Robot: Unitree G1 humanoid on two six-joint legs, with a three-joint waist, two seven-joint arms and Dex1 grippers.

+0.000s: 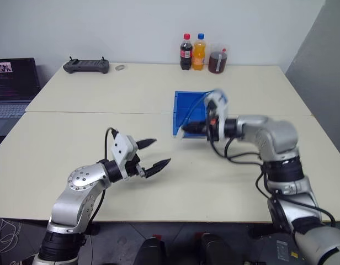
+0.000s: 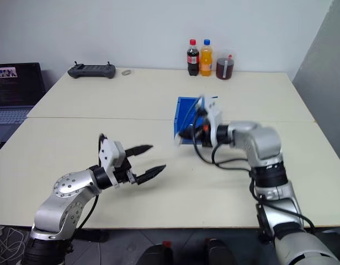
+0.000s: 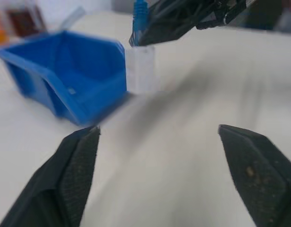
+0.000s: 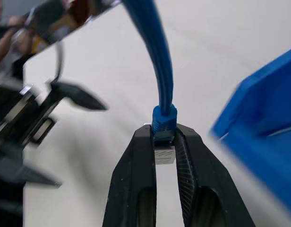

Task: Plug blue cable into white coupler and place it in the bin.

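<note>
I had the blue cable (image 4: 157, 61) plugged into the white coupler (image 3: 141, 68), pinched in my right end effector (image 4: 164, 142) just beside the bin (image 1: 186, 107). My left end effector (image 1: 153, 154) stood wide open, empty. Next, I judged: carry the pair over the bin's rim and release.

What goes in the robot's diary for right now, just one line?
left pincer: open, empty | right pincer: shut on blue cable plug with white coupler | bin: beside right pincer
</note>
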